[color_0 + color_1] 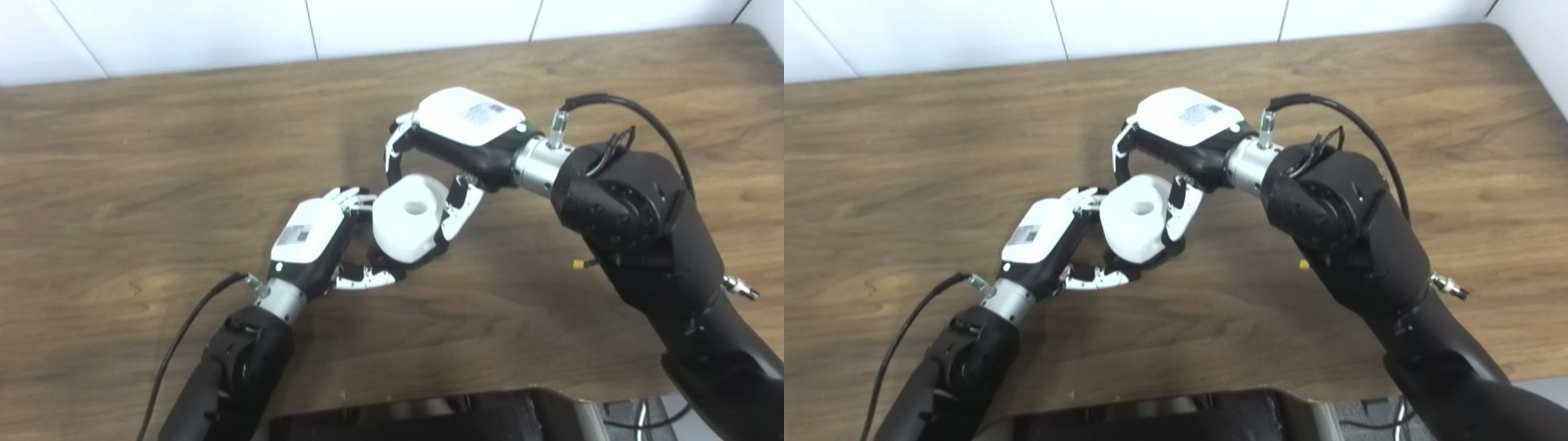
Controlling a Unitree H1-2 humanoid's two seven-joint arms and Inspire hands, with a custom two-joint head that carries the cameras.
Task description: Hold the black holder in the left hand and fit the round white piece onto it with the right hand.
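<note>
The round white piece (pixel 405 225), with a hole in its top, sits at the middle of the table between both hands. My right hand (pixel 456 144) reaches down from the upper right, its fingers (pixel 456 214) and thumb closed on the piece's sides. My left hand (pixel 315 236) comes in from the lower left, with fingers at the piece's left side and its thumb (pixel 367 278) curled under it. Of the black holder (pixel 422 257), only a dark edge shows beneath the white piece; the rest is hidden.
The brown wooden table (pixel 153 153) spreads around the hands, with a white wall behind its far edge. A dark part of the robot's body (pixel 429 416) lies at the bottom edge. Cables trail from both wrists.
</note>
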